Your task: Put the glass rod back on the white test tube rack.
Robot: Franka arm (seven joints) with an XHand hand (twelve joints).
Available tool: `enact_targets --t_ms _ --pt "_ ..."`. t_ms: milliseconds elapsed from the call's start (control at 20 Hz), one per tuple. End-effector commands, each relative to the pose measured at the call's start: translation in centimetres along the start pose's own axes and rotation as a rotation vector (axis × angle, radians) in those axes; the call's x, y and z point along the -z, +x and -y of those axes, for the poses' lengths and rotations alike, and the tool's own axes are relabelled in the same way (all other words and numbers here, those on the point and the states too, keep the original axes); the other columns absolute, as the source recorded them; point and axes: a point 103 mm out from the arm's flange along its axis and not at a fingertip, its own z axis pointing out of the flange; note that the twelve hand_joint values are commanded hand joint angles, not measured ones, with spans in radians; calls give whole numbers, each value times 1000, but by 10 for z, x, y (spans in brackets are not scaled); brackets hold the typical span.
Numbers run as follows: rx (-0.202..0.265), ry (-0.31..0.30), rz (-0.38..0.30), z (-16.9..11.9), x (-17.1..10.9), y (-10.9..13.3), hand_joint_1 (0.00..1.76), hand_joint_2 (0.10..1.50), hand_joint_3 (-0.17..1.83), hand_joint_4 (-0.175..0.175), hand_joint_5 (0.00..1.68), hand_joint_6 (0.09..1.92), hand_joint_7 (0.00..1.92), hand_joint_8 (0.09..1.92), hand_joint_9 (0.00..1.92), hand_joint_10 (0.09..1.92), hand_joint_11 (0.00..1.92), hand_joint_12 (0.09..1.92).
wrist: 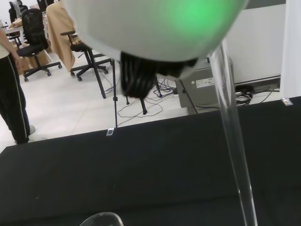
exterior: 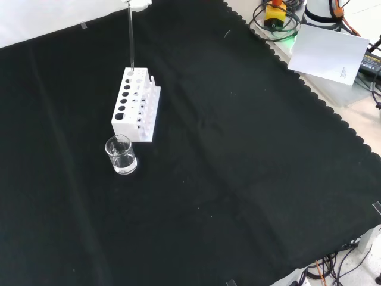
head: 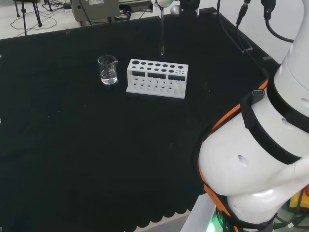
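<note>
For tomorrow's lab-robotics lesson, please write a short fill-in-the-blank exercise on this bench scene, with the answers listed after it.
1. The glass rod hangs ____, its lower tip over the white test tube rack.
2. The cloth on the bench is ____.
3. In the head view, the small glass beaker stands to the ____ of the rack.
4. The holes on top of the rack hold ____ tubes.

Missing words: upright; black; left; no
</note>
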Motion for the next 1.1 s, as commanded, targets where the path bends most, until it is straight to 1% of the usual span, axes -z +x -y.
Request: enact_targets --t_ms 50,250,550,1100 --pt "15 4 -1 8 -1 5 1231 395 1048 -175 1407 634 1644 817 1900 701 1498 1100" --pt "18 7 0 15 -3 7 1231 395 1049 -175 1407 634 1644 817 1900 701 1498 1100" --pt "15 22 -19 12 -12 4 1231 394 1049 -175 1407 634 1644 817 1900 702 1498 1100" --pt "-24 37 -27 5 -30 -24 1231 393 1051 -175 1408 634 1644 817 1900 702 1498 1100"
